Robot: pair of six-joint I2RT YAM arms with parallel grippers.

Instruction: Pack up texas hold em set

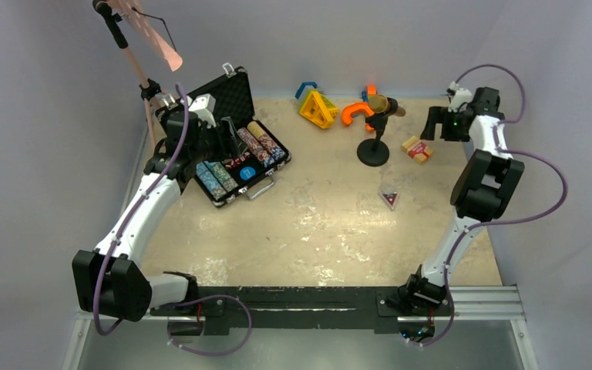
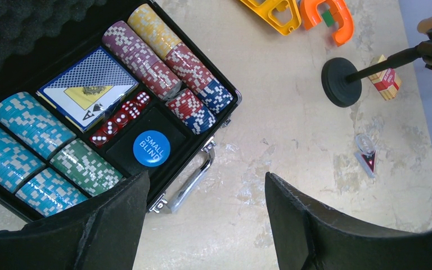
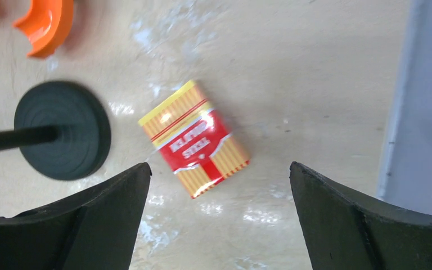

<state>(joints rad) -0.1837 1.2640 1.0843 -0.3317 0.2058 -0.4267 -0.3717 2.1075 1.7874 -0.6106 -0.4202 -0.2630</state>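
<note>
Briefcase (image 1: 235, 96) on beige table (image 1: 316, 223), grey walls (image 1: 354, 38)

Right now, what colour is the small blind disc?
The disc is blue, white lettering; left wrist view.

My left arm (image 1: 150, 202) and right arm (image 1: 447, 250) are white links between bulky black joint housings. A looping purple cable (image 1: 565, 189) trails each. My fingers (image 2: 107, 230) are broad, matte-black wedges.

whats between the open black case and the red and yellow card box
Top view: only the round black microphone-stand base, close to the red-and-yellow card box.
</note>
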